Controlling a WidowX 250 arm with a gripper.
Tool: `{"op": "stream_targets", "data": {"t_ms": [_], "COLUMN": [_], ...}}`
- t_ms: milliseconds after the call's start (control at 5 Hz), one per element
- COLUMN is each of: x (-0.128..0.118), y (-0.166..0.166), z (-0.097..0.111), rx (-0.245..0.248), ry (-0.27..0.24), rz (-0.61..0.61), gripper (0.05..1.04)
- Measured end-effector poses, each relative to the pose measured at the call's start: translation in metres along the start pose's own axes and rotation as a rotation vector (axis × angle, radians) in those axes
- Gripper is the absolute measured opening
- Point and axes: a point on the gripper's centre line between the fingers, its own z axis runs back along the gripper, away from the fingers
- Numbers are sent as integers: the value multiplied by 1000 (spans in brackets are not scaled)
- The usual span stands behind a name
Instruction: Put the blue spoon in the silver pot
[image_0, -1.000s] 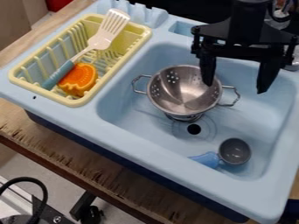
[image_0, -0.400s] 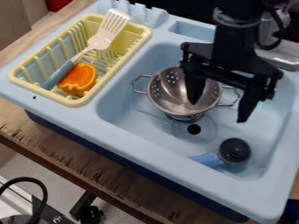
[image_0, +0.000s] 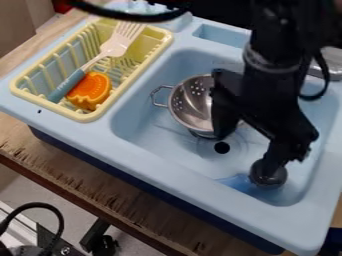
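Note:
The gripper (image_0: 247, 154) hangs low over the sink with its two fingers spread apart and nothing between them. One finger is in front of the right side of the silver pot (image_0: 190, 106), a colander-like bowl that stands in the sink. The other finger overlaps the dark grey bowl of the blue spoon (image_0: 237, 183). That spoon lies near the sink's front right corner, its blue handle pointing left. The pot's right part and right handle are hidden behind the gripper.
A yellow dish rack (image_0: 85, 118) stands left of the sink, holding a spatula (image_0: 115, 46) and an orange toy (image_0: 91, 91). The light blue sink rim (image_0: 175, 172) runs along the front. A dark cable crosses above the rack's back.
The gripper has come down and toward the front of the sink, turning as it moved, and now covers the pot's right side and part of the spoon's bowl. Pot and spoon have stayed put.

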Motion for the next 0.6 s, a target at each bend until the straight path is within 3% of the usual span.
{"op": "stream_targets", "data": {"t_ms": [400, 600], "x": [-9, -16], "y": [-11, -10], "z": [-16, -24], "rx": [-54, -54], "ry": [40, 51], "rz": [7, 40], "gripper": [999, 999]}}
